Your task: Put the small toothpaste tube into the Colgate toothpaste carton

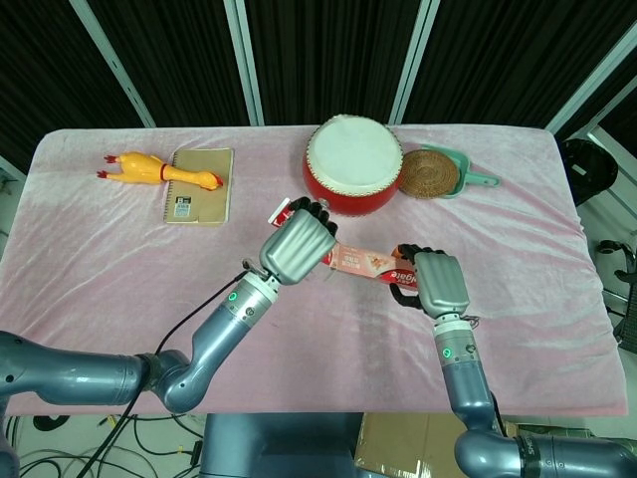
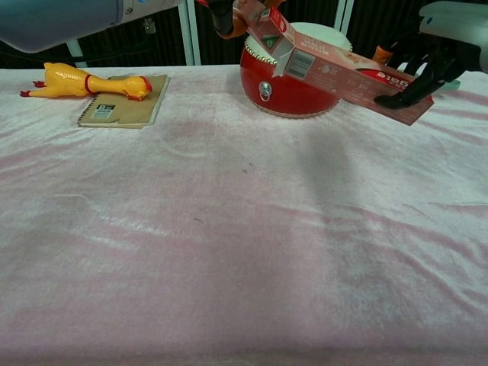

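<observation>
Insertion was the step in hand: the left hand (image 1: 297,249) pinched the small toothpaste tube (image 2: 255,17) with its front end at the open mouth of the Colgate carton (image 2: 347,78), which the right hand (image 1: 435,283) gripped by its far end, lifted above the pink cloth (image 1: 90,279). Next, I judged, the tube needed pushing straight along the carton's axis while the right hand kept the carton steady. Counted: one tube, one carton, one red drum (image 1: 352,164), one notebook (image 1: 199,185), one rubber chicken (image 1: 159,169), one woven coaster (image 1: 429,172).
</observation>
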Controlling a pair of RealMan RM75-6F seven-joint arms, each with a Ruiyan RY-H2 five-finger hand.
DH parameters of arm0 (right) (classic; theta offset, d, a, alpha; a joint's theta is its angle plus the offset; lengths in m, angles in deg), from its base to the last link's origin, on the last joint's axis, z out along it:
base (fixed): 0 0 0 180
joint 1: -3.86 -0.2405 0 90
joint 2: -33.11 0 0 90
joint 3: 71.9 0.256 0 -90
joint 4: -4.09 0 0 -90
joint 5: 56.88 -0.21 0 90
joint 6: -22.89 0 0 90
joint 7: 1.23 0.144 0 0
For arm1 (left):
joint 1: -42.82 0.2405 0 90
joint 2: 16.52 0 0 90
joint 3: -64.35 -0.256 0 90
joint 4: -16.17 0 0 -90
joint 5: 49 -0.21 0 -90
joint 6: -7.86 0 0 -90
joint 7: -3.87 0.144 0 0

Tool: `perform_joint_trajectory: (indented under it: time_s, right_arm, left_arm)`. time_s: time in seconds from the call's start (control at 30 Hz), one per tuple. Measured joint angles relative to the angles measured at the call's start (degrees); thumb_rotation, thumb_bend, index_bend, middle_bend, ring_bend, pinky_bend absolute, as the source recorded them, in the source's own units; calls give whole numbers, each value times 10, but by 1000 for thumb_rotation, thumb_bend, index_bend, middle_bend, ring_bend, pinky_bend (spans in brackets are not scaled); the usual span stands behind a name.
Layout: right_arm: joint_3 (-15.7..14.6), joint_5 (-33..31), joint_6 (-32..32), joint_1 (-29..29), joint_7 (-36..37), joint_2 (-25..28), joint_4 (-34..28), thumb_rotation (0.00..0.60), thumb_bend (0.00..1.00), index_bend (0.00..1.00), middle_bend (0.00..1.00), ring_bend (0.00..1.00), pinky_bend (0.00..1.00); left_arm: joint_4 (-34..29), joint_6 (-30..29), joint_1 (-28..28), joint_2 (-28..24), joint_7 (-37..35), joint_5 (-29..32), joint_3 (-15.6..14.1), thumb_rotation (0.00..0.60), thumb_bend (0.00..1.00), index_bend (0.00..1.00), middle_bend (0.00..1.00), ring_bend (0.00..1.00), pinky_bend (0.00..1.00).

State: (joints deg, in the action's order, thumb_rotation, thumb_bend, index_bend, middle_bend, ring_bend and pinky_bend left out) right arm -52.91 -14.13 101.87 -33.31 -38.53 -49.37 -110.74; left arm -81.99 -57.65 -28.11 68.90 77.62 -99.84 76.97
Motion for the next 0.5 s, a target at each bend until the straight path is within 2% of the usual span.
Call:
perform_joint_trajectory:
  time_s: [0.33,0.43,0.5]
  right_arm:
    - [9,-15,3,-3,14,-1,-8,600,367,463,447,379,368]
    - [17,-26,3,-3,23,-1,-14,600,367,463,447,379,368]
    - [24,-36,2,-3,32,0,-19,600,375,464,447,379,368]
  left_arm:
    - [32,-6,-12,28,5,-50,-20,600,429,557,493,399,475]
    - [44,-4,-17,33,1,-71,-23,600,380,535,462,373,444]
    - [54,0,-22,36,-3,-86,-23,600,272,487,394,315,387]
